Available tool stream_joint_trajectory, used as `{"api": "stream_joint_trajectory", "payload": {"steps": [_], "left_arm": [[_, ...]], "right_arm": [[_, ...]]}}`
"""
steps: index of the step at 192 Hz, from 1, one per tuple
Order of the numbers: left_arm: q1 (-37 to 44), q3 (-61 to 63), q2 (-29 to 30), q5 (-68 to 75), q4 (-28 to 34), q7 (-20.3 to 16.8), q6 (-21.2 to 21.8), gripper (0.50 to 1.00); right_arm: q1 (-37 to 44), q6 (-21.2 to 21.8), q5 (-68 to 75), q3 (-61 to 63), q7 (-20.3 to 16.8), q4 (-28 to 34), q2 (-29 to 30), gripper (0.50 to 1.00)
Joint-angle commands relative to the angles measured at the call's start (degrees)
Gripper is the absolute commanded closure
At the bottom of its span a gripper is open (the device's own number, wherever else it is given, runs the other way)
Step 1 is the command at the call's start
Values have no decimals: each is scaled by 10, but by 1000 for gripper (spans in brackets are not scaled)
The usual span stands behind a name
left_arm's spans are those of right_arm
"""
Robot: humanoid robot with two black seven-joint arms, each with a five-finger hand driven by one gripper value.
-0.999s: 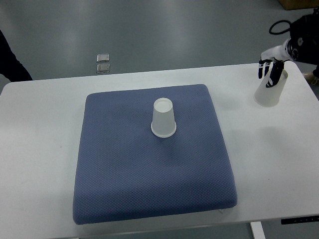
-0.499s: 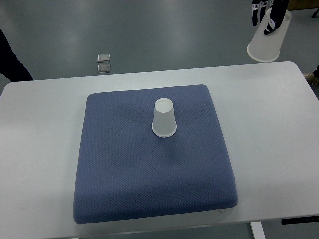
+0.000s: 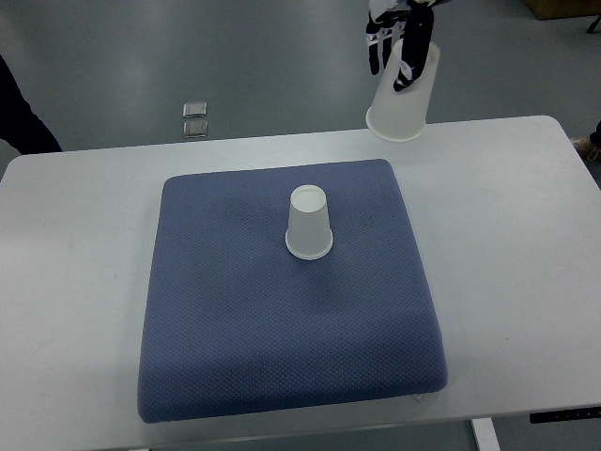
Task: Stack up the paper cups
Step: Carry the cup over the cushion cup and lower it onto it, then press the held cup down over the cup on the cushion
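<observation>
Overhead — hand (image 3: 399, 42) fingers grip inverted cup (image 3: 404, 94) | second cup (image 3: 309, 224) on pad (image 3: 282, 319)

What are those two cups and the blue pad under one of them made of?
Both the cup on the pad and the held cup look like thin, matte white paper, though pale plastic is possible. The blue pad looks like fabric over soft padding: dotted weave, rounded edges.
</observation>
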Motion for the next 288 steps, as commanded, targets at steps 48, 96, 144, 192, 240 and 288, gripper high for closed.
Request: {"api": "stream_joint_trajectory", "payload": {"steps": [48, 96, 144, 192, 240, 288], "left_arm": [[0, -1, 0, 0, 0, 0, 0, 500], [0, -1, 0, 0, 0, 0, 0, 500], [0, -1, 0, 0, 0, 0, 0, 500], [0, -1, 0, 0, 0, 0, 0, 500], [0, -1, 0, 0, 0, 0, 0, 500], [0, -1, 0, 0, 0, 0, 0, 500]], "right_arm": [[-13, -51, 59, 35, 0, -1, 62, 799], [-32, -75, 75, 39, 0, -1, 62, 799], [-56, -83, 77, 39, 0, -1, 62, 799], [-82, -94, 78, 39, 0, -1, 62, 797], [-89, -94, 78, 55, 0, 2, 62, 795], [-93, -95, 78, 67, 1, 6, 62, 793]]}}
